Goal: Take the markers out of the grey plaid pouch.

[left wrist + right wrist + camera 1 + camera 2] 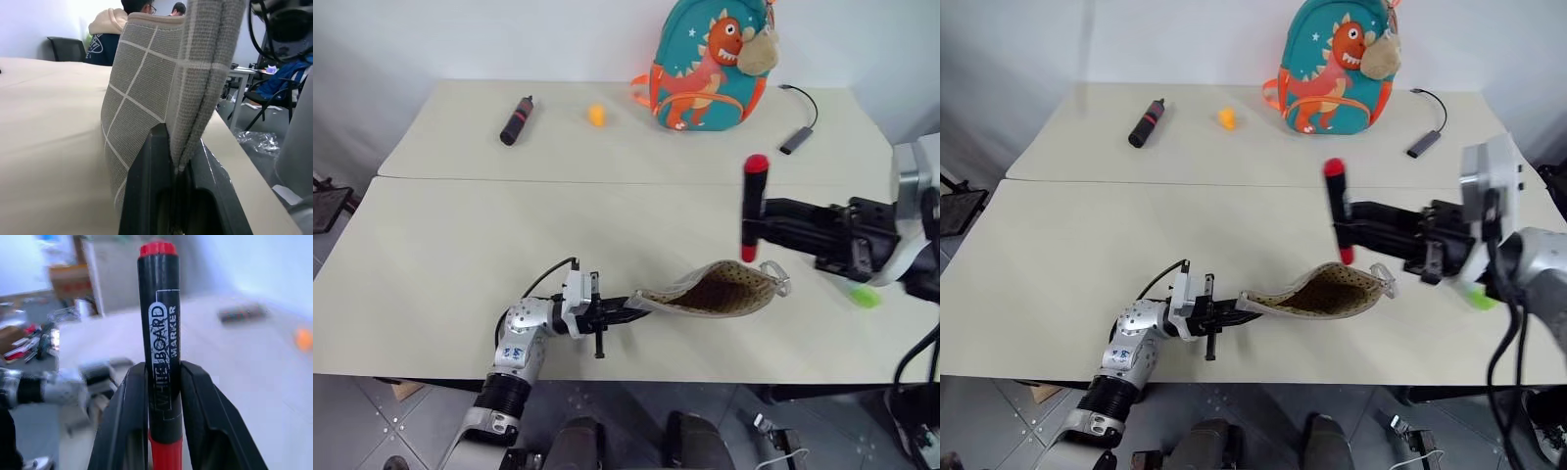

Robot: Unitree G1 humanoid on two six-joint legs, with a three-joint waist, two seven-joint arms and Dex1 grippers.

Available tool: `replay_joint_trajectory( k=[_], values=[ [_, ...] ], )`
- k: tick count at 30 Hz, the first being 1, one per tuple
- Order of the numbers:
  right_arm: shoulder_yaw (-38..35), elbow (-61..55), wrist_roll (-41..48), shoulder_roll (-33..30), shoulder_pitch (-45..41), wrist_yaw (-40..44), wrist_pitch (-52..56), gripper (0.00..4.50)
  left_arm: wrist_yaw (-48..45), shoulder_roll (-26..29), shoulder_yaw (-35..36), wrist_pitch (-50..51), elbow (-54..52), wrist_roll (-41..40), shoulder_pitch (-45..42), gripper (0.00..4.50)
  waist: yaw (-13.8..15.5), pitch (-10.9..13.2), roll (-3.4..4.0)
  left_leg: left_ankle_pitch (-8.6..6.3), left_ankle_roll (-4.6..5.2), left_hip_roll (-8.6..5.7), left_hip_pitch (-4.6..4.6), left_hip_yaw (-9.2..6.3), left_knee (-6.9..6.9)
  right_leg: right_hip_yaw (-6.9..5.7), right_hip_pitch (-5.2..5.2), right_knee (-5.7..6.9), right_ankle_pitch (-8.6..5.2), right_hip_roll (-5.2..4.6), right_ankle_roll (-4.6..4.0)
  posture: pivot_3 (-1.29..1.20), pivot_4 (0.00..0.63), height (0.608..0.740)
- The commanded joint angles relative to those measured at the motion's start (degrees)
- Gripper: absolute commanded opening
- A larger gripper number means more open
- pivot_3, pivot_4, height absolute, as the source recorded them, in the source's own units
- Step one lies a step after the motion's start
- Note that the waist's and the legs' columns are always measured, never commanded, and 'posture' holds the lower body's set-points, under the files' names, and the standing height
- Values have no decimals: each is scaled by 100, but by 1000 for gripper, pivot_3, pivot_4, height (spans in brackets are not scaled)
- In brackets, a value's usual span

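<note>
Right gripper [766,227] of yours clamps the whiteboard marker [753,208] upright above the table [431,264]; left gripper [631,305] pinches the grey plaid pouch [724,290].

Near bench [431,274] half wide open left of the left pincer [631,306]. Grey plaid pouch [720,291] lies mid-front, mouth gaping. Right pincer [766,223] with upright marker [752,208] hangs above it. Far half: black-and-red cylinder [517,119], orange ball [597,115], backpack [710,67], cable adapter [796,139], with gaps between them.
</note>
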Motion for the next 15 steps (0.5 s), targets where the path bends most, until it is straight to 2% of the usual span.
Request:
replay_joint_trajectory(
  k=[1, 4, 11, 15],
  values=[
    [-464, 1106, -747, -186, 322, -380, 170, 575, -158, 63, 61, 194, -208, -250, 20, 0, -10, 0, 0, -4, 5, 0, 0, 7, 3, 1, 0, -1, 1, 0, 0, 0, 150, 740],
    [-7, 1559, -2048, -503, 1010, -112, -252, 575, -303, 77, 73, 192, -226, -317, 5, 0, -4, 0, 0, -8, 13, -25, -4, 26, 3, 0, -3, -3, 2, -2, 4, 0, 150, 740],
    [502, 2093, -3129, -369, 1058, -240, -348, 575, -585, 78, 48, 135, -80, -293, -43, 0, -50, 0, 6, -6, 5, -16, 1, 47, 1, 0, -13, -2, 4, 11, 8, 0, 150, 740],
    [897, 1984, -3627, -328, 1079, 152, -767, 575, -671, 55, 68, 52, 115, -230, -135, 0, -37, -1, 7, -5, 3, -15, 3, 46, 2, 0, -13, -1, 4, 11, 8, 0, 150, 740]
  ],
)
